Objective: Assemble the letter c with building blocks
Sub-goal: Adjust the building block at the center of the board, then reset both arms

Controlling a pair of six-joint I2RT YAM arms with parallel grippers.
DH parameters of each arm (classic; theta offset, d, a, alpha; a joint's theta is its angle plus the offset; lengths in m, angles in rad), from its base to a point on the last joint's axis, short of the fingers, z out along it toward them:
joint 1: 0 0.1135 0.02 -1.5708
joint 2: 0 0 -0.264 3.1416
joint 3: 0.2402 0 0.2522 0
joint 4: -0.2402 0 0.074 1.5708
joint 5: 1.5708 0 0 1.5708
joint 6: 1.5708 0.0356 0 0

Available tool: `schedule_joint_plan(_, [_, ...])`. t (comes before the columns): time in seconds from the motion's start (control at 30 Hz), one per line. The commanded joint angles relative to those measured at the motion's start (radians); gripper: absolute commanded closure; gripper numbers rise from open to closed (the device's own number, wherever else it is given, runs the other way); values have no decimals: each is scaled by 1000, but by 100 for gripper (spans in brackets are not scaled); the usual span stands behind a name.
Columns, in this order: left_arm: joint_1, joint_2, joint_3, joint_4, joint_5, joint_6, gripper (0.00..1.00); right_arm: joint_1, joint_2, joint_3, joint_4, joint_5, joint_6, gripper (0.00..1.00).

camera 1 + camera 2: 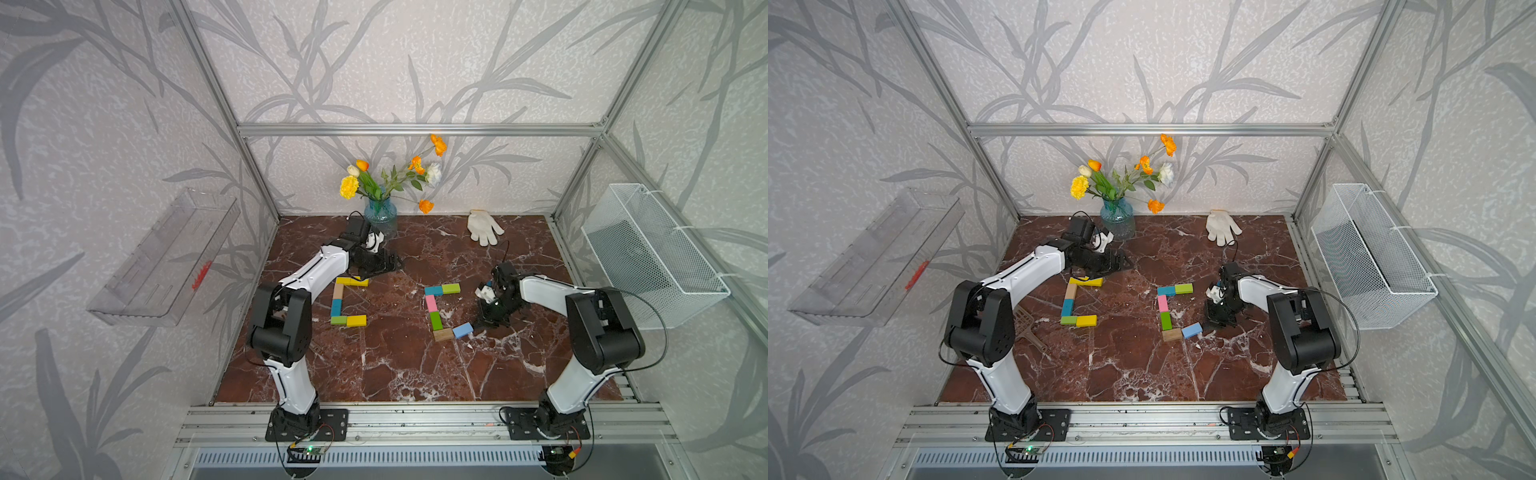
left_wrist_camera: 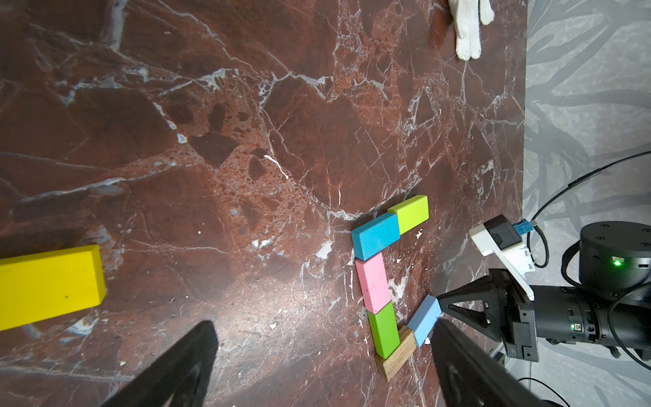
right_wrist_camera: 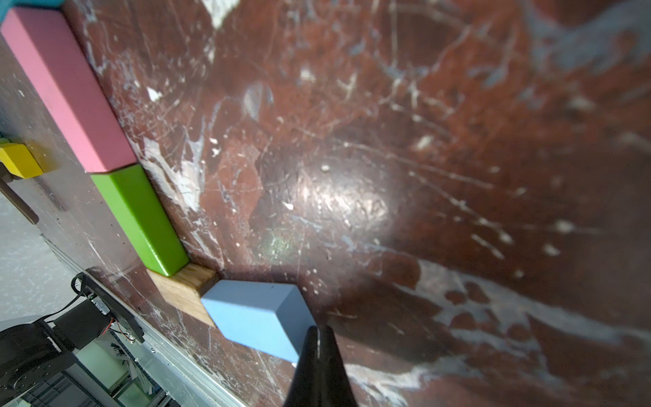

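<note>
Both block shapes are out in the middle of the tabletop (image 1: pixel 374 365). The other stuff sits along the back edge, well apart from them: a vase (image 1: pixel 380 216) with flowers (image 1: pixel 349 187) and a white glove (image 1: pixel 484 227). A clear shelf (image 1: pixel 162 257) hangs on the left wall and a mesh basket (image 1: pixel 648 257) on the right wall. In a top view a tan scoop (image 1: pixel 1027 328) pokes out behind the left arm.

The right C (image 1: pixel 436 311) has its spine running front to back and its gap faces the right arm. The top arm is teal (image 1: pixel 433 290) plus lime (image 1: pixel 451 288). The spine is pink (image 1: pixel 431 303), then green (image 1: pixel 436 321), with a brown block (image 1: pixel 443 334) at the corner. The blue block (image 1: pixel 462 330) is the bottom arm, but its long axis is skewed. One end meets the brown block and the free end angles toward the back instead of lying parallel to the top arm.

The right pincer (image 3: pixel 318 333) is pressed together with nothing in it. Its tip is right at the blue block's free end and looks like it's touching.

The left C (image 1: pixel 337 305) opens the same way. The left arm covers part of its top yellow block (image 1: pixel 352 281) in both top views. The left pincer (image 2: pixel 322 322) is spread wide with nothing in it, just behind that yellow block.
</note>
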Motion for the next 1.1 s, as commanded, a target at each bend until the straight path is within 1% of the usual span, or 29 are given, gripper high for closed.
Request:
schedule_joint_plan(0.0, [-1,-16,24,-16,-7,18,5,-4,-20,-12,-27,-20,-5,100])
schedule_joint_plan(0.23, [-1,-16,24,-19,-10,19,5,-4,-22,-14,-37,-31,-19,100])
schedule_joint_plan(0.43, [-2,-16,24,-19,-14,22,5,-4,-36,-14,-31,-2,-11,100])
schedule_joint_plan(0.57, [-2,-33,13,-7,-28,33,5,-4,-114,-9,-9,77,6,100])
schedule_joint_plan(0.63, [-1,-56,-4,20,-40,43,5,-6,-171,-7,11,141,5,98])
schedule_joint_plan(0.7, [-1,-83,-24,47,-53,56,5,-8,-226,-12,38,180,-1,96])
schedule_joint_plan(0.83, [0,-158,-86,116,-104,95,5,-30,-333,-38,113,245,-30,76])
schedule_joint_plan(0.93, [3,-233,-158,182,-164,133,5,-64,-411,-75,182,284,-62,52])
schedule_joint_plan(0.97, [3,-259,-182,200,-186,141,5,-75,-434,-87,202,304,-76,47])
schedule_joint_plan(1.07, [6,-349,-254,238,-320,164,5,-113,-511,-139,296,367,-131,30])
